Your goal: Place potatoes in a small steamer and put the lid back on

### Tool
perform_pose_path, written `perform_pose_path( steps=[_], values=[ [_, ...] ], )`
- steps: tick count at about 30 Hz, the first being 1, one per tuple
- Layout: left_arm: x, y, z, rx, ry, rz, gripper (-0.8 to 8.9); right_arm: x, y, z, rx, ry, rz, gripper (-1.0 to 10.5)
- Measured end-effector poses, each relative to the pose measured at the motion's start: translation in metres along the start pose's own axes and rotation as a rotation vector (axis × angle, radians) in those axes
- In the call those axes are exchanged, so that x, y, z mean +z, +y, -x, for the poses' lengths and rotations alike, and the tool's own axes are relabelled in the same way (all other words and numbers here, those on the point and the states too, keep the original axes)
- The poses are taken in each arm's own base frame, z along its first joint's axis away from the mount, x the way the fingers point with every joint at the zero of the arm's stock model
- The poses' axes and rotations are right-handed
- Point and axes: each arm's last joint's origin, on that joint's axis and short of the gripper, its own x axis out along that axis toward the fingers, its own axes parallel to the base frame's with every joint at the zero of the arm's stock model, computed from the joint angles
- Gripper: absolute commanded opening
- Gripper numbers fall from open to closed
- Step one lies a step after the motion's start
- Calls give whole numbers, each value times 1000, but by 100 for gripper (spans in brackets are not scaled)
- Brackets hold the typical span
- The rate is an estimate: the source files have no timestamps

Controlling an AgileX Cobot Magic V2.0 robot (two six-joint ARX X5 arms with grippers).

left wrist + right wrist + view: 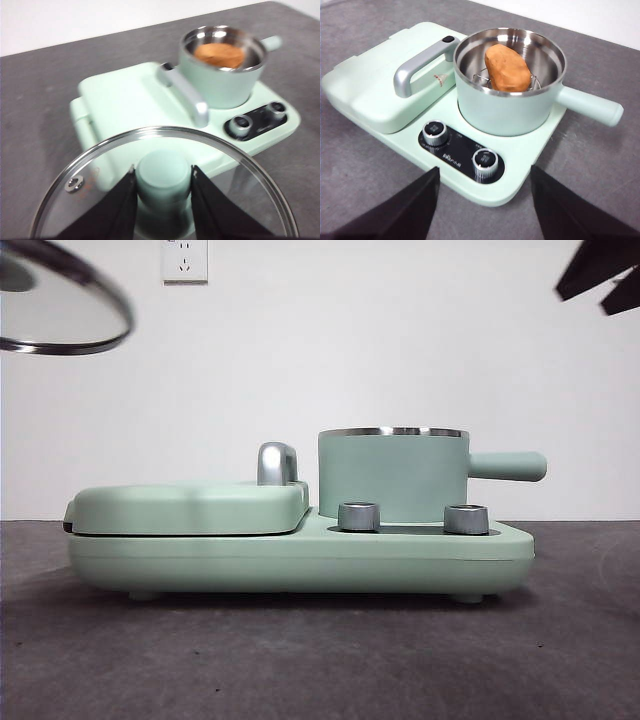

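Observation:
The mint-green steamer pot [392, 477] with steel rim and side handle stands on the right of the cooker base [300, 560]. The orange-brown potato [507, 67] lies inside it on a wire rack, and also shows in the left wrist view [219, 55]. My left gripper [164, 177] is shut on the green knob of the clear-glass lid [100, 165], held in the air at the upper left of the front view [60, 305], off to the side of the pot. My right gripper [485, 200] is open and empty, raised above the cooker; its black tip shows at the top right [600, 275].
A flat mint-green griddle lid [190, 505] with a chrome handle [277, 462] covers the cooker's left half. Two steel control knobs [359, 516] [466, 518] sit in front of the pot. A dark grey tabletop [320, 660] and a white wall with a socket [185, 258] surround it.

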Motion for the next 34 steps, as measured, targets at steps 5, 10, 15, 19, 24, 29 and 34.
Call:
perform_pose_path(
  steps=[5,10,15,19,24,29,34],
  values=[
    [10,0,-31,-41,-10,-4,10,-11,1,9,-28,9,-8,276],
    [22,-3,-71,-138,-74,-19,10,-16,1,8,-32,58,-15,276],
    [32,-10,-110,-181,-171,-40,10,-16,1,8,-32,63,-18,276],
    [38,-16,-139,-205,-194,-49,10,-16,1,8,-32,64,-18,276],
    [53,-28,-171,-241,-208,-71,10,-16,1,8,-32,64,-18,276],
    [61,-38,-204,-263,-178,-107,10,-16,1,8,-32,64,-18,276],
    [72,-45,-237,-272,-169,-140,10,-16,1,8,-32,64,-18,276]
  ],
)
